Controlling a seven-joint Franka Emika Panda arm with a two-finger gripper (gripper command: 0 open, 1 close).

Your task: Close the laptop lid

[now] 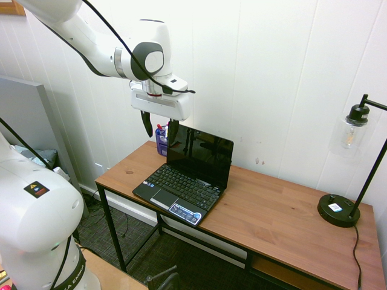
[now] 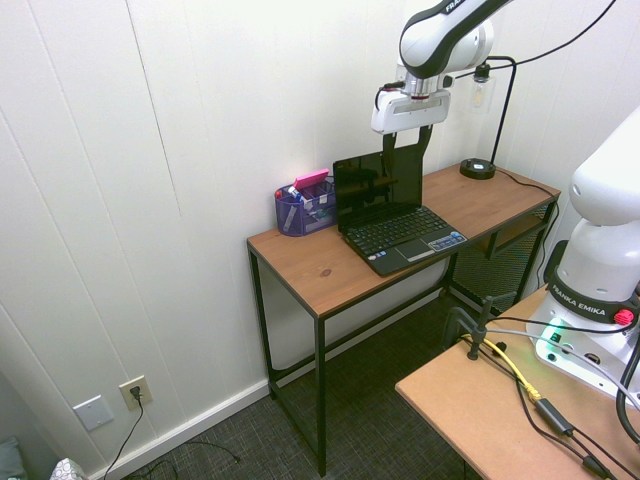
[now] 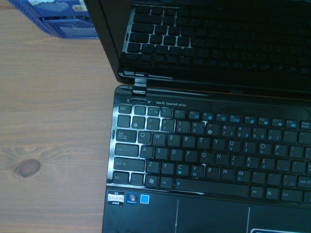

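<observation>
Above the laptop (image 1: 181,192) is where my pincer (image 1: 159,125) hangs right now, fingers spread wide with nothing between them. The laptop lid (image 1: 200,155) is up, standing at the back of the keyboard (image 3: 209,150) on the left part of the desk (image 1: 266,208) as the first exterior view has it. From that side, one of my fingers overlaps the lid's top left corner, but I can't tell if they touch.

Edges, since that's what I care about: the laptop's front edge sits right along the desk's front edge. Bare wood runs beside it, a good stretch toward the black lamp (image 1: 338,209) and a shorter bit at the other end. The blue mesh organizer (image 2: 305,208) full of pens and stuff is just beside the lid, toward the back, so that side's tighter.

Desk top is brown wood with a dark knot and black metal legs. Behind it there's a white panelled wall (image 2: 130,200), and dark carpet (image 1: 175,260) underneath. Pretty plain room.

Readable bits: "Eee PC Seashell series" above the keys, plus a "VISION" AMD sticker (image 3: 116,198) and a Windows one (image 3: 131,198) by the palm rest. The blue-and-white palm-rest sticker (image 1: 185,213) is too small for me to read.
</observation>
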